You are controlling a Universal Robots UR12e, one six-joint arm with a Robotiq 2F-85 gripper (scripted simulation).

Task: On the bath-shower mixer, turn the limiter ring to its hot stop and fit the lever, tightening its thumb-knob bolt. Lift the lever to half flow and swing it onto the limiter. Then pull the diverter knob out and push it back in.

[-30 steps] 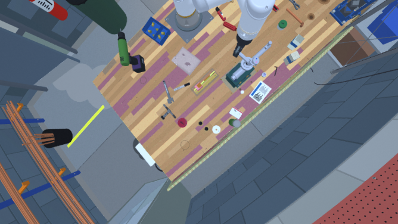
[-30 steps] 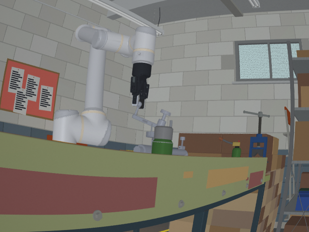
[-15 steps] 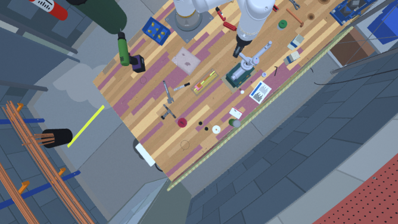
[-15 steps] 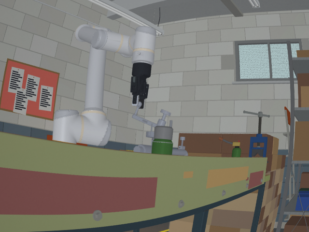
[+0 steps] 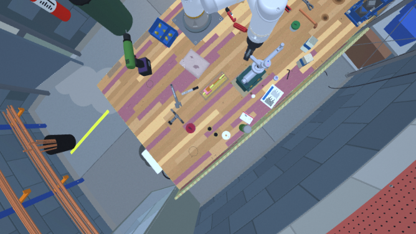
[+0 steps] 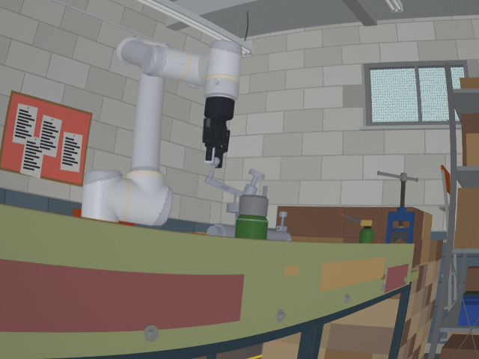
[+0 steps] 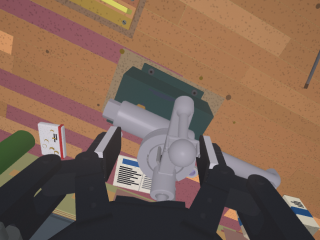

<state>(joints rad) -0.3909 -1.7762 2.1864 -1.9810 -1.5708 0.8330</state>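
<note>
The grey bath-shower mixer [image 5: 252, 76] sits on a dark green block near the bench's middle. Its lever [image 6: 222, 185] is fitted and slopes upward, with the thumb-knob bolt [image 6: 255, 176] standing above the hub. In the wrist camera the lever's ball end [image 7: 181, 152] points toward me over the limiter ring [image 7: 152, 152]. My gripper [image 7: 157, 152] is open around the lever's raised end and holds nothing. The diverter knob [image 6: 282, 220] stands on the mixer's far side.
The wooden bench [image 5: 199, 93] carries a green can [image 6: 251, 220] at its near edge, a printed sheet [image 5: 271, 96], a yellow tray [image 5: 215, 86], small boxes [image 5: 306, 51] and a blue press [image 6: 401, 216]. Open bench lies left of the mixer.
</note>
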